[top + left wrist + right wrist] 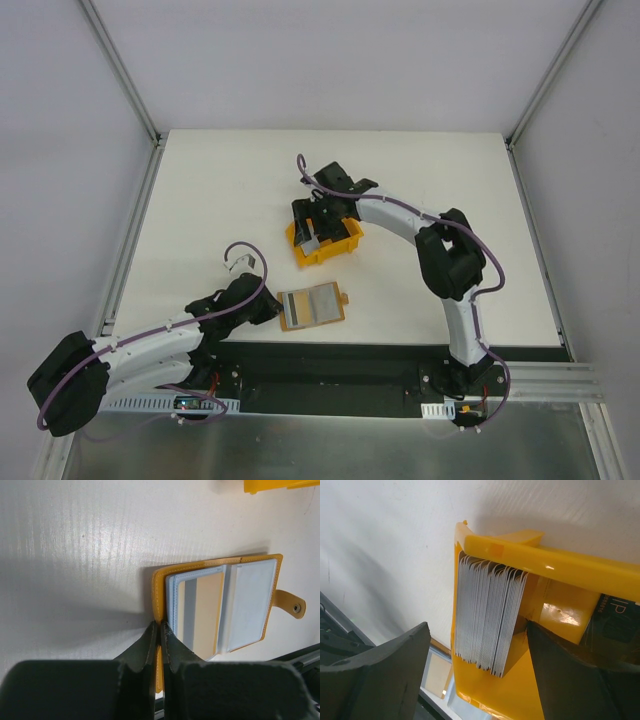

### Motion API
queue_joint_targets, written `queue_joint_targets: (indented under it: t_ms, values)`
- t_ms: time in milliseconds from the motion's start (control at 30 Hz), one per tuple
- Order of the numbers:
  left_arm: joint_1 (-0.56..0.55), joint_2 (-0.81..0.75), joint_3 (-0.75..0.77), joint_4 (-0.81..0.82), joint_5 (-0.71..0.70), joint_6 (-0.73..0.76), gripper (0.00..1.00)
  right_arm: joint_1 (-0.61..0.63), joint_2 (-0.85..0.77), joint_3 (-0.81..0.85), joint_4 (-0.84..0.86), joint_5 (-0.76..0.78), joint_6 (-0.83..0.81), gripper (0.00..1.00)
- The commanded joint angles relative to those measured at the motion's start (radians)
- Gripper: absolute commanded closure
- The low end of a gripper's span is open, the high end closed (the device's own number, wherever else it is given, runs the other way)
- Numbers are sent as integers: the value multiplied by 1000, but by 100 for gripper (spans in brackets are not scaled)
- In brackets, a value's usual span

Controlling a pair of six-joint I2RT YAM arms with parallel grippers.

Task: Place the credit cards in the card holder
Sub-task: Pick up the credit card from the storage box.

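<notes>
Top view: card holder (312, 307) lies open and flat on tabletop (220, 180), near the front edge. Left fingers (264, 308) sit at its 9 o'clock edge. Yellow bin (338, 246) is at holder's 12 o'clock, apart from it. Right fingers (310, 220) are over the bin, grey credit cards (312, 243) inside.

Left wrist: left fingers (145, 645) pinched tight on holder's orange edge. Pale pockets face up, snap tab (291, 604) at 3 o'clock.

Right wrist: credit cards (490, 625) stand on edge, stacked in bin corner. Right fingers (385, 670) are spread wide, one outside bin wall at 8 o'clock, the other inside at 4 o'clock, gripping nothing.
</notes>
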State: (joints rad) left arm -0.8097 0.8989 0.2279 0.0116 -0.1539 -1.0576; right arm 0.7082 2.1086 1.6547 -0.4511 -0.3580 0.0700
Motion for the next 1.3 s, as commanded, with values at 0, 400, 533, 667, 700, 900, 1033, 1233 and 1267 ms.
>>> queue_joint_targets:
  t_ms: [0,400,533,667,700,900,1033,1233,1267]
  values:
    - [10,17,33,-1,20,19,100,0,-87,-3,5,-39,1,23]
    - [9,23,34,8,28,21,100,0,-88,-7,0,-49,10,44]
    - [9,24,36,8,28,21,100,0,-91,-6,-6,-27,14,53]
    - [10,28,37,10,28,21,100,2,-91,-6,-9,-19,17,62]
    - [9,26,37,10,30,22,100,1,-91,-6,-9,-13,16,63]
    - [10,28,37,10,31,22,100,0,-94,-1,-18,1,16,73]
    - [9,25,37,10,31,24,100,0,-101,7,-26,20,11,80]
    - [9,21,33,10,33,25,100,2,-102,31,-57,59,-6,88]
    - [10,18,31,10,34,24,100,1,-104,31,-60,73,-7,91]
